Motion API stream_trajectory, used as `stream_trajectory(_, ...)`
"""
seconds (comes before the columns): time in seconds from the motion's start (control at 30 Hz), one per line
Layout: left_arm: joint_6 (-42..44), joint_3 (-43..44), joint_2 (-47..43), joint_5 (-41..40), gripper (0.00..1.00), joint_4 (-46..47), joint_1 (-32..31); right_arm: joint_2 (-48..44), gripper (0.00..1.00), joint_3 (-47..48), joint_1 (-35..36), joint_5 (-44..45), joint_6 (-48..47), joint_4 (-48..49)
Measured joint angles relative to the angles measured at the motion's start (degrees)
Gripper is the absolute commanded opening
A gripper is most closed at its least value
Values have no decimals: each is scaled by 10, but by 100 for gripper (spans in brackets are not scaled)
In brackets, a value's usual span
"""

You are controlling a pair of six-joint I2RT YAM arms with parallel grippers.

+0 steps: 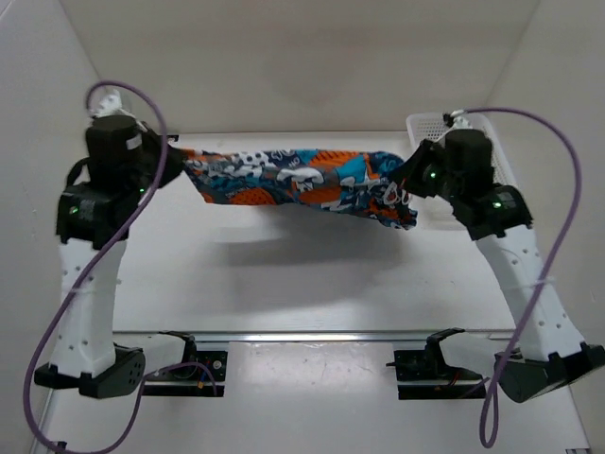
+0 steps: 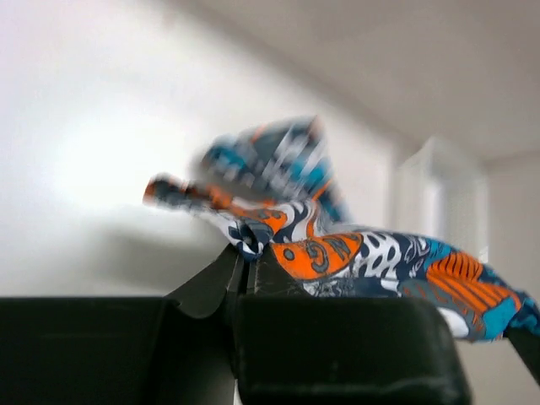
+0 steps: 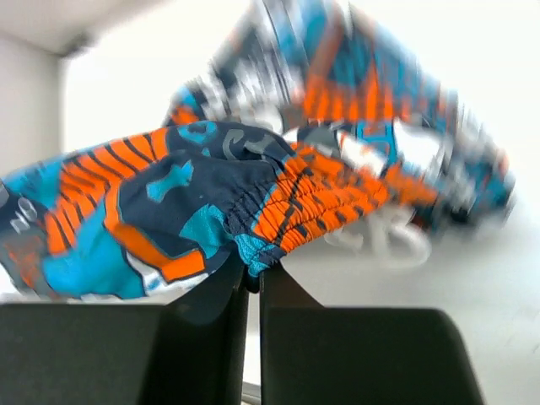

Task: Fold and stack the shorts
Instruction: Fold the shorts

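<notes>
Orange, teal and black printed cloth hangs in the air between the two arms: the shorts (image 1: 302, 184) are lifted clear of the surface (image 1: 312, 284), with their shadow lying on it below. Their long axis runs straight across from left to right, one end at each arm, so neither arm is nearer; each has its own end. The span is drawn fairly taut along the top edge, and a fold droops lower at the right end.

The left fingers (image 2: 246, 268) are pinched shut on a bunched edge of the cloth, which spreads away from them towards the other arm. The right fingers (image 3: 255, 278) are likewise closed on the gathered, elastic-looking edge, the rest billowing above and beyond them.

Both arms rise from their bases at the near edge, lean out over the middle of the surface and turn their wrists inward to face each other. A white basket (image 1: 473, 128) sits behind the right arm at the far right.

The next move likely turns on this crosswise line: the shorts can be lowered flat, or one end brought over to the other for the fold.
</notes>
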Motion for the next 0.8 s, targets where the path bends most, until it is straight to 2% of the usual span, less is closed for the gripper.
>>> stream_trajectory(0.17, 16, 164, -37, -37, 10, -12, 0, -24, 0, 171, 0, -70, -88, -68)
stream_trajectory(0.37, 30, 260, -115, -35, 10, -18, -2, -57, 0, 316, 7, -164, -142, -138)
stream_trajectory(0.6, 43, 407, -122, -15, 10, -31, -3, -98, 0, 403, 10, -273, -151, -163)
stream_trajectory(0.8, 56, 415, -121, -10, 10, -26, -5, -112, 0, 420, 9, -297, -146, -171)
